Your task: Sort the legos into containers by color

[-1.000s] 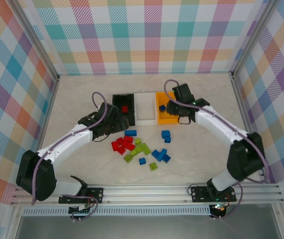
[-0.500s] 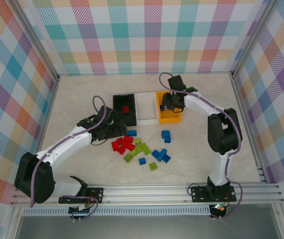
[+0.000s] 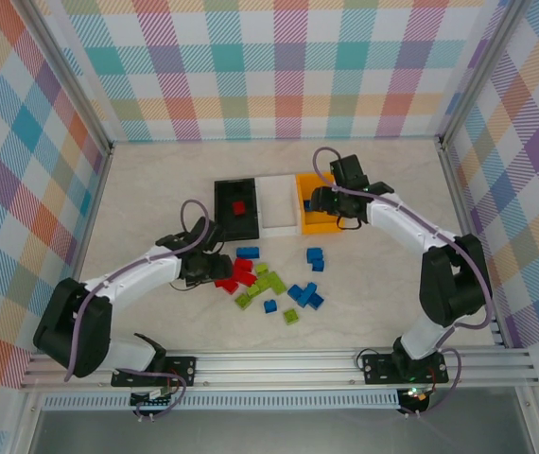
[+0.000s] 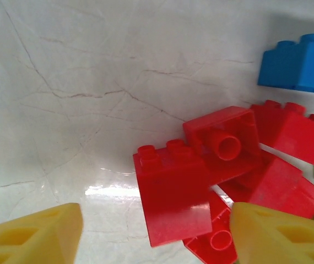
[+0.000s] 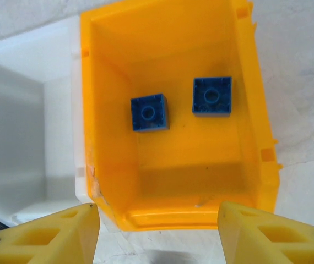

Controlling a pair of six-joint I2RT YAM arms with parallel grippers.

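Plaid walls (image 3: 288, 66) enclose a pale marbled bench (image 3: 156, 189). Near its middle a black bin (image 3: 222, 203), a white bin (image 3: 277, 208) and an orange bin (image 5: 173, 159) stand touching in a row. The left pincer (image 4: 154, 231) is spread wide, low over a heap of red bricks (image 4: 228, 148), its fingers either side of one of them. The right pincer (image 5: 157, 231) hangs spread above the orange bin, which holds two blue bricks (image 5: 149, 113). One red brick (image 3: 238, 207) lies in the black bin. Loose lime bricks (image 3: 268, 282) and blue ones lie on the bench nearer the arms.
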